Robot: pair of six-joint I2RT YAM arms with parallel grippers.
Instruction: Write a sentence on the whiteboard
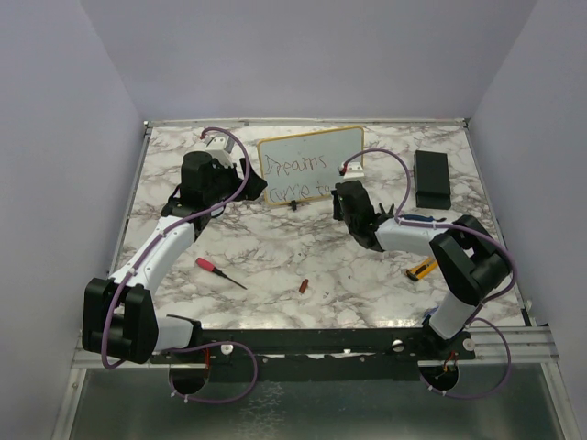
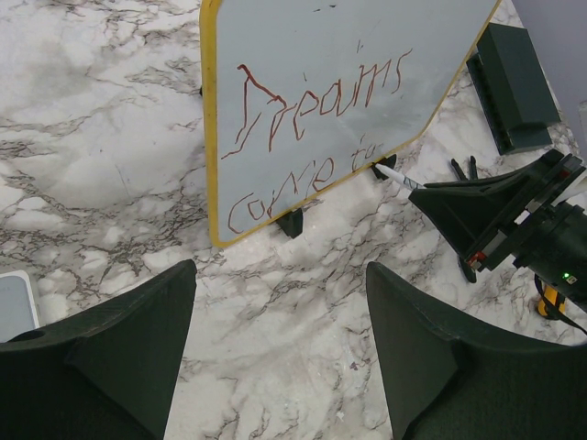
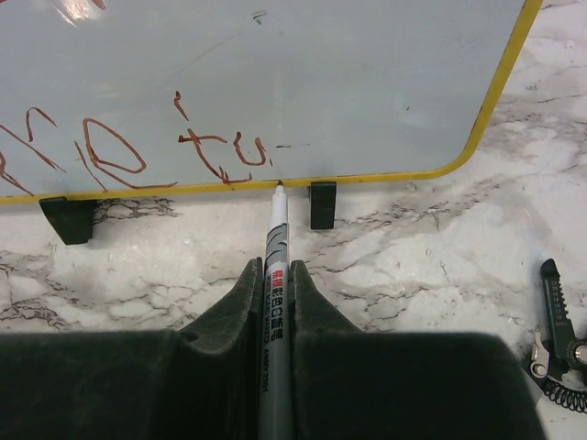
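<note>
Whiteboard [image 3: 348,82] fills the top of the right wrist frame, dead ahead of your right jaws, clamped on the marker [image 3: 276,229] whose tip points up at the sentence [image 3: 215,156]; left jaws gape empty.

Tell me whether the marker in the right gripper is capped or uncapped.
Uncapped: the marker, clamped in the right gripper, shows its bare tip at the lower edge of the whiteboard.

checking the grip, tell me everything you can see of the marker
The marker is slim, with a pale grey barrel bearing black and red print and a dark tip. The shut right gripper clamps its barrel. It points at the whiteboard, tip at the lower yellow frame, below the last red letters.
</note>
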